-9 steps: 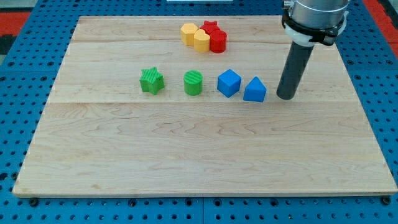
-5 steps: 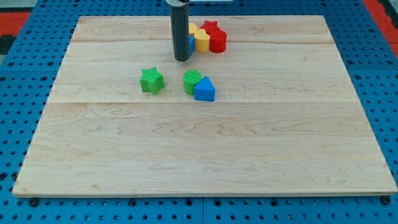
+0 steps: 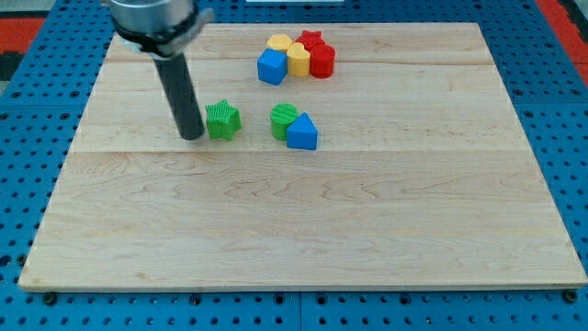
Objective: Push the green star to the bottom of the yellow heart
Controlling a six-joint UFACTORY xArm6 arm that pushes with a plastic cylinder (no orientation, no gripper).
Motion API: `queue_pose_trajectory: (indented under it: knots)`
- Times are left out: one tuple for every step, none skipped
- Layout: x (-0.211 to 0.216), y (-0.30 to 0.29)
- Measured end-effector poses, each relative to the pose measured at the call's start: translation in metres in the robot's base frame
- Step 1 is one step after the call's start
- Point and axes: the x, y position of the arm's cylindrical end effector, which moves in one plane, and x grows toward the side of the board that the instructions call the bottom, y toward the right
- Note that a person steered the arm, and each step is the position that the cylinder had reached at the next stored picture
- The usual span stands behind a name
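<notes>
The green star (image 3: 222,119) lies on the wooden board (image 3: 294,230), left of centre in the upper half. My tip (image 3: 191,137) stands just to the star's left, close to it or touching it. Two yellow blocks (image 3: 279,45) (image 3: 298,61) sit in a cluster near the view's top; I cannot tell which of them is the heart. The star is down and to the left of that cluster.
A blue cube (image 3: 272,66) touches the cluster's left side. A red star (image 3: 312,40) and another red block (image 3: 322,61) are on its right. A green cylinder (image 3: 285,120) and a blue triangular block (image 3: 301,133) touch each other right of the green star.
My rod swept from the view's right to the left. The blue triangular block was pushed against the green cylinder, the blue cube up to the yellow blocks. My tip now stands left of the green star.
</notes>
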Motion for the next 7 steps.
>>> queue_pose_trajectory:
  knots:
    - [-0.039, 0.027]
    - [-0.066, 0.043]
    - [-0.053, 0.069]
    - [-0.010, 0.073]
    - [0.006, 0.109]
    - [-0.011, 0.142]
    - [-0.054, 0.141]
